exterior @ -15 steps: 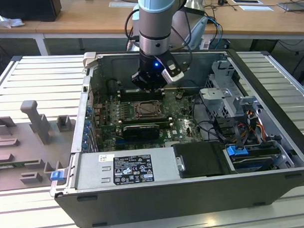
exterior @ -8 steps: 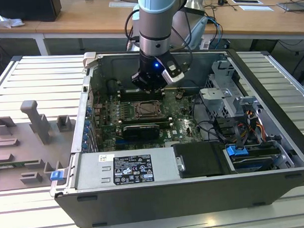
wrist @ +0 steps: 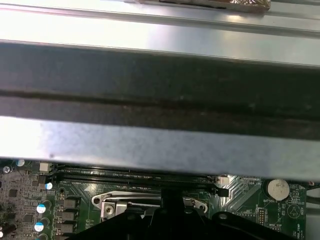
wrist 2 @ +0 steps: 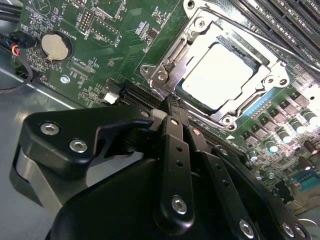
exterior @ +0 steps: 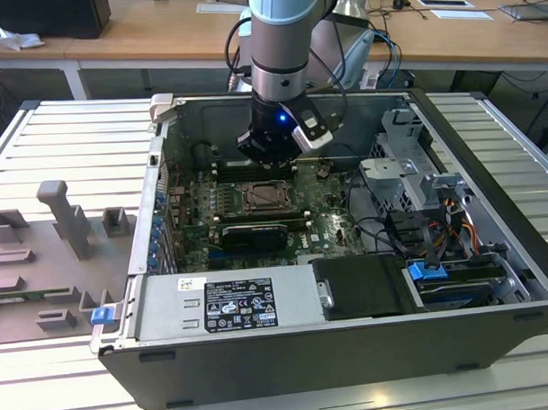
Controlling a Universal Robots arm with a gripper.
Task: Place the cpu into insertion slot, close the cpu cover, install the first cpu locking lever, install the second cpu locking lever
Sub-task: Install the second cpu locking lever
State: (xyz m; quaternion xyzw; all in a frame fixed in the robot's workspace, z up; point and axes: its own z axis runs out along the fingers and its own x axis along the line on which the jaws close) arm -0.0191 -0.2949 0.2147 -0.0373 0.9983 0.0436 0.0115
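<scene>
- A workshop with wooden desks along the far side; an open computer case (exterior: 492, 251) lies on a ribbed metal table (exterior: 64, 131), its green board (exterior: 324, 230) facing up
- On the exterior view's left, grey plastic holders (exterior: 63, 221) stand on the table, well apart from the work
- The gripper (exterior: 270, 156) hangs inside the case just above the far edge of the socket (exterior: 267, 200); in the second wrist view its fingers (wrist 2: 176, 131) look pressed together, clenched on nothing that I can see
- The chip (wrist 2: 217, 75) already lies in the socket, pale top up, with the metal cover (wrist 2: 172, 55) lying flat around it so the chip shows through the window
- A thin lever (wrist 2: 260, 47) runs along one side of the cover; whether it is hooked home I cannot tell
- Risk, as I judge it: a fingertip coming down slightly off the lever could slip onto the chip top or the cover edge and scrape it
- Memory slots (wrist: 135, 175) lie just beside the socket and the case wall (wrist: 160, 145) is close to the arm, so a sideways push could knock either
- A round battery (wrist 2: 56, 46) and loose cables (exterior: 383, 233) sit near enough to snag
</scene>
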